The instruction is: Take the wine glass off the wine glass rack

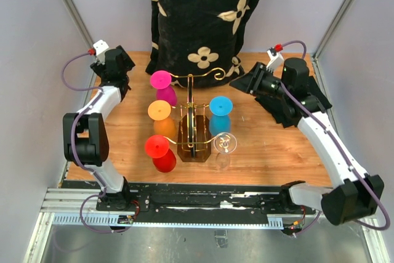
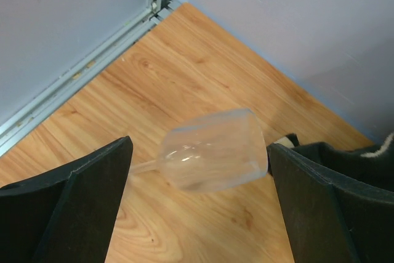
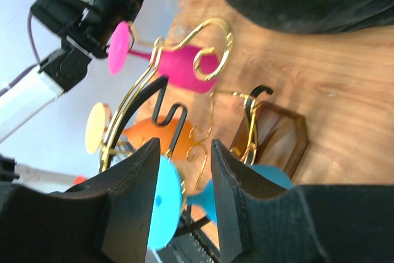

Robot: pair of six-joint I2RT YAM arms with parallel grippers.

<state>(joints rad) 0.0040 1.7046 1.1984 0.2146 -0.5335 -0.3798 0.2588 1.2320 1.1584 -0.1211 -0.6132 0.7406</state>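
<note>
The wine glass rack (image 1: 192, 132) stands mid-table, gold wire on a dark brown base. Pink (image 1: 161, 80), orange (image 1: 159, 111), red (image 1: 157, 146), blue (image 1: 220, 106) and clear (image 1: 225, 143) wine glasses hang on it. My right gripper (image 1: 239, 83) is open just behind and right of the blue glass. In the right wrist view its fingers (image 3: 132, 189) frame the blue glass (image 3: 165, 204) and the gold wire (image 3: 203, 152). My left gripper (image 1: 121, 72) is at the back left corner, open. Another clear wine glass (image 2: 212, 157) is in mid-air near its fingers (image 2: 92, 189).
A black cushion with cream flowers (image 1: 200, 16) stands against the back wall behind the rack. Grey walls close in the table's left and right sides. A metal rail (image 2: 92, 69) runs along the wall by the left gripper.
</note>
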